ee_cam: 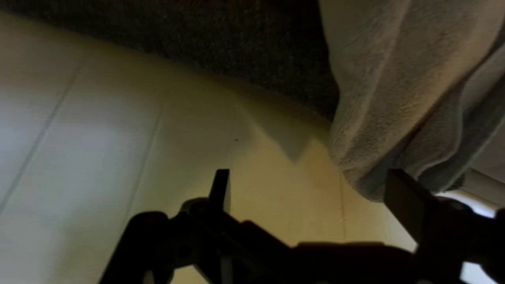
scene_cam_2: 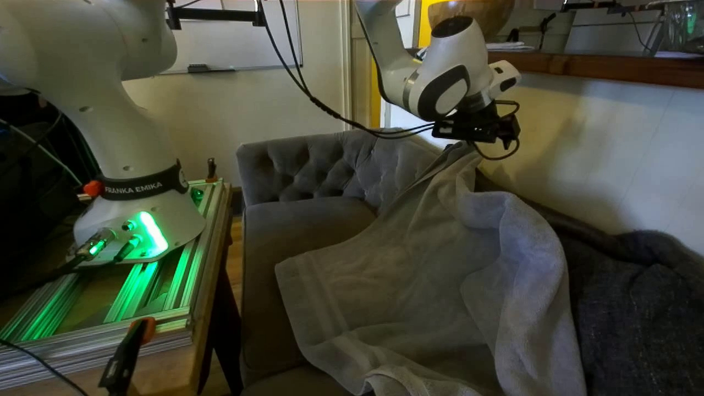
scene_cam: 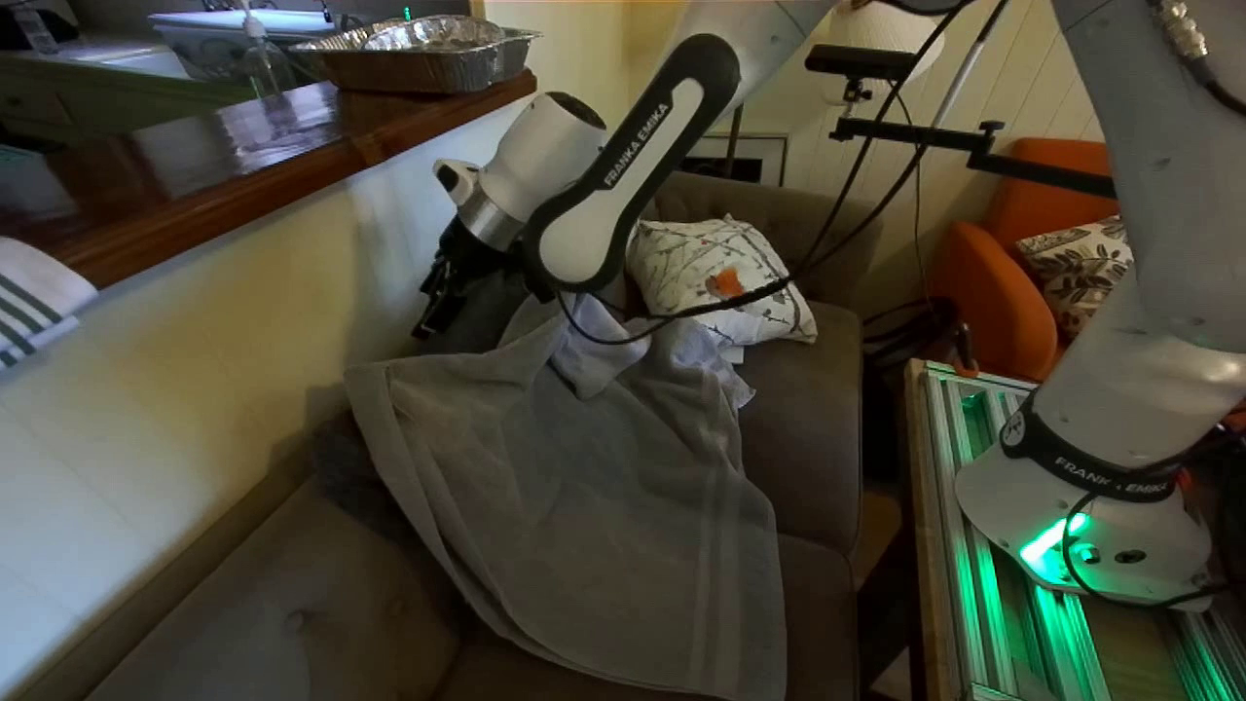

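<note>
My gripper [ee_cam: 307,173] is open in the wrist view, with its two dark fingers wide apart and only the pale wall showing between most of them. A grey blanket [ee_cam: 378,98] hangs down close to the right finger; I cannot tell if they touch. In the exterior views the gripper [scene_cam: 435,310] [scene_cam_2: 509,137] is beside the wall, above the back of the sofa. The blanket [scene_cam: 604,506] [scene_cam_2: 418,269] is draped over the sofa, with a raised peak close to the gripper. A dark throw [scene_cam_2: 638,313] lies along the sofa back and shows in the wrist view [ee_cam: 177,35].
The grey sofa [scene_cam: 803,419] [scene_cam_2: 308,220] stands against the pale wall [scene_cam: 214,389]. A wooden ledge [scene_cam: 331,161] above it bears foil trays [scene_cam: 419,63]. A patterned pillow [scene_cam: 720,277] and pale cloth [scene_cam: 599,355] lie on the sofa. The robot's table [scene_cam: 925,604] stands beside it.
</note>
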Robot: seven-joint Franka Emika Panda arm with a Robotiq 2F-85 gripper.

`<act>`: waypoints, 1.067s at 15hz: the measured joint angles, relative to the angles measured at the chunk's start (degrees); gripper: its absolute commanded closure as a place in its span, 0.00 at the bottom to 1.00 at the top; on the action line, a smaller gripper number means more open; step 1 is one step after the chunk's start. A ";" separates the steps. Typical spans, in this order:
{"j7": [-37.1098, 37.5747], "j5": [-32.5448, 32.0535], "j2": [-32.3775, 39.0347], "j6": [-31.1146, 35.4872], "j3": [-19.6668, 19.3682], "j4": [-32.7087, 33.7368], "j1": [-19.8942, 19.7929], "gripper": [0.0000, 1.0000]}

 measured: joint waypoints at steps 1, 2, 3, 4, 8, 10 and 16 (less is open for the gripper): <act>2.00 0.54 -1.74 -0.03 1.40 -3.04 -1.69 0.00; 3.95 1.03 -3.47 -0.04 2.49 -5.91 -3.14 0.00; 6.09 1.58 -5.47 -0.04 3.19 -8.91 -4.34 0.00; 8.43 2.29 -7.77 -0.04 3.59 -12.06 -5.33 0.00; 17.85 5.66 -17.59 1.92 2.03 -24.03 -6.19 0.00; 21.53 7.27 -23.31 2.17 -1.76 -30.33 -4.05 0.00; 30.43 12.22 -39.89 -0.53 -15.04 -49.21 5.70 0.00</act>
